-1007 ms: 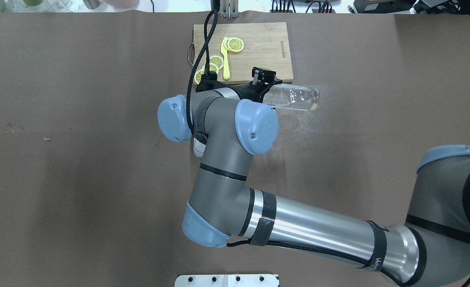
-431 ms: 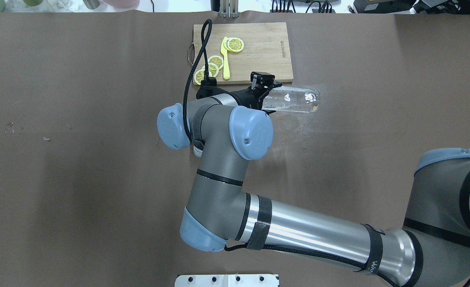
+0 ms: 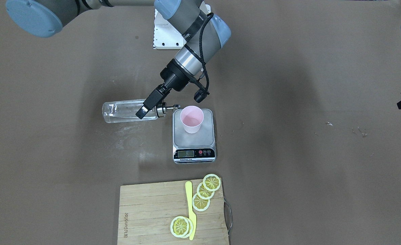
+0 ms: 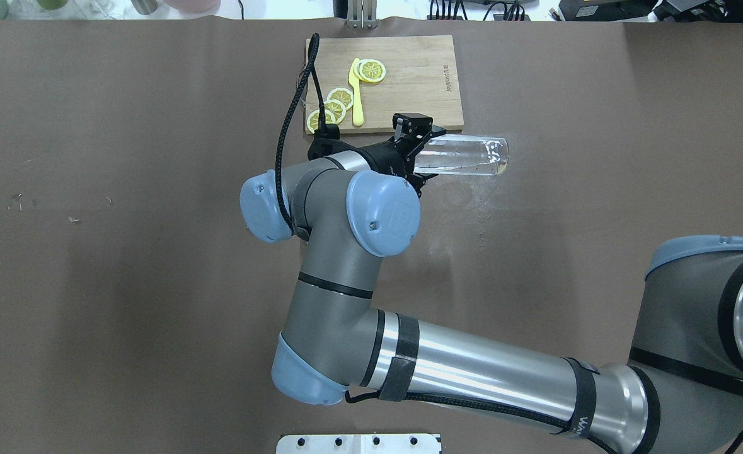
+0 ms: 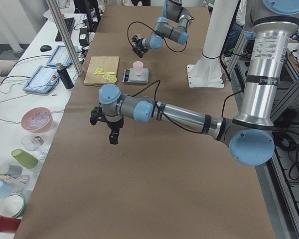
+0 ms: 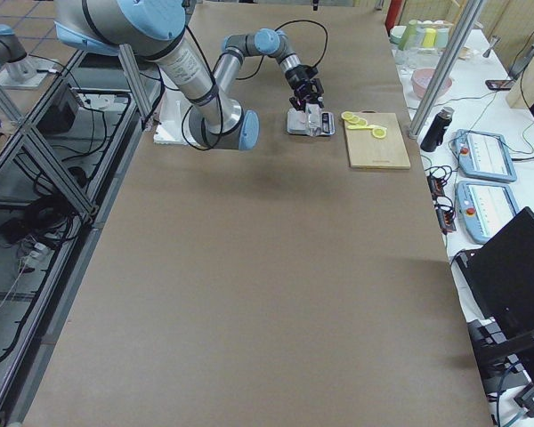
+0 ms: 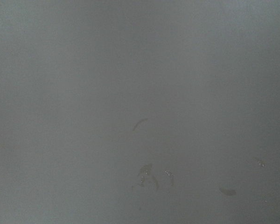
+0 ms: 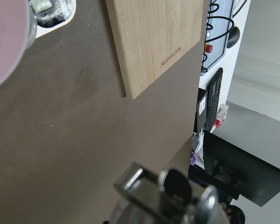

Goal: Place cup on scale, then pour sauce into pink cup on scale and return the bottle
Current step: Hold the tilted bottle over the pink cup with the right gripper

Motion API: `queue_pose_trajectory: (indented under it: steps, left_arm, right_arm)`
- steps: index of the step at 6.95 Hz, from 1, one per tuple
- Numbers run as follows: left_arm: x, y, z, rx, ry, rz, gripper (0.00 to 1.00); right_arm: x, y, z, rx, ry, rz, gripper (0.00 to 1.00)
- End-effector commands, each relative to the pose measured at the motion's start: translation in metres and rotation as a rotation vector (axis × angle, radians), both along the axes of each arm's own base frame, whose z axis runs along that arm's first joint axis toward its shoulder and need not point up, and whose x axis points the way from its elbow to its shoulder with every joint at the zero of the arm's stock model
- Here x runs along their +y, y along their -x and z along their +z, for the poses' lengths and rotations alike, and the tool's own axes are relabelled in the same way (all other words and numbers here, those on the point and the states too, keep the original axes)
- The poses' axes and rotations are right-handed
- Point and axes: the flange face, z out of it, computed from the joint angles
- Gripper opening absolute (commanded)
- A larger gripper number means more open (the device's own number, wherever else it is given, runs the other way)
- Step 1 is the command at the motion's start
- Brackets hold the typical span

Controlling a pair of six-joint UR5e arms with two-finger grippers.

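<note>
Brown paper-covered table [image 4: 94, 284], wide and bare on the robot's left. The left gripper [image 5: 112, 134] hangs over it, jaws unreadable. Farther out, the right gripper [image 3: 149, 108] pinches the neck of the clear glass bottle with metal pourer [image 3: 122, 111], which lies level with its spout just beside the rim of the pale pink plastic cup [image 3: 192, 119], upright on the steel kitchen scale [image 3: 194, 140]. Since a second ago the wrist has shifted slightly toward the robot's left and the bottle has stayed nearly level. Beyond, the wooden cutting board [image 4: 409, 75] sits by the far edge, with open table either side

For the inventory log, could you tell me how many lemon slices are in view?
4 clearly: three lemon slices overlapping in a row near the cutting board's handle, one beside the yellow knife; another may hide beneath it.
</note>
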Motion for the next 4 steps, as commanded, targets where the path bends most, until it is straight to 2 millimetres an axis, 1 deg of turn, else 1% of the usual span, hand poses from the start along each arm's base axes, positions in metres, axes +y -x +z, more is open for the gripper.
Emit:
queue_pose_trajectory:
  steps: [1,4]
  left_arm:
    - [-0.0004,-0.0008,0.0037,0.009,0.006,0.003,0.97]
    - [-0.0002,-0.0009,0.003,0.01,0.007,0.003,0.97]
  right_arm:
    - [0.0011,0.0082,-0.008,0.025,0.007,0.018,0.0]
    - [0.0002,0.0066,-0.0051,0.068,-0.009,0.02,0.0]
